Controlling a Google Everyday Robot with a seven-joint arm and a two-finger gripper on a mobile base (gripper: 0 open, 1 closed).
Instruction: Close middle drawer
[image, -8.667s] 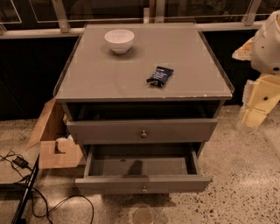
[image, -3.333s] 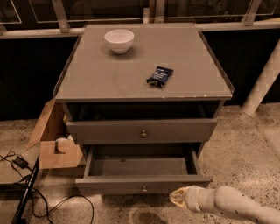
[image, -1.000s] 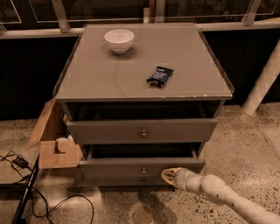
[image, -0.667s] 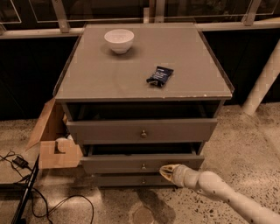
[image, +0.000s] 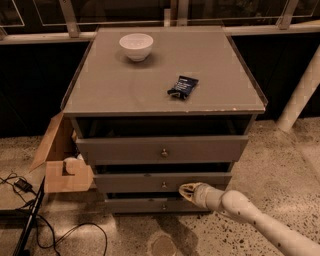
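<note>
The grey-brown cabinet (image: 165, 85) holds three stacked drawers. The middle drawer (image: 130, 182), with a small round metal knob (image: 163, 185), stands out only slightly from the cabinet, a narrow dark gap showing above its front. The top drawer (image: 120, 149) sits above it and the bottom drawer (image: 135, 205) below. My gripper (image: 186, 190) on the white arm comes in from the lower right and its tip rests against the middle drawer's front, just right of the knob.
A white bowl (image: 136, 46) and a dark snack packet (image: 182, 86) lie on the cabinet top. An open cardboard box (image: 62, 162) stands at the cabinet's left. Black cables (image: 30, 220) run over the floor at lower left. A white post (image: 300, 95) stands at right.
The middle drawer was pulled far out; my gripper came in from the lower right, pressed on its front and pushed it back until it is almost in.
</note>
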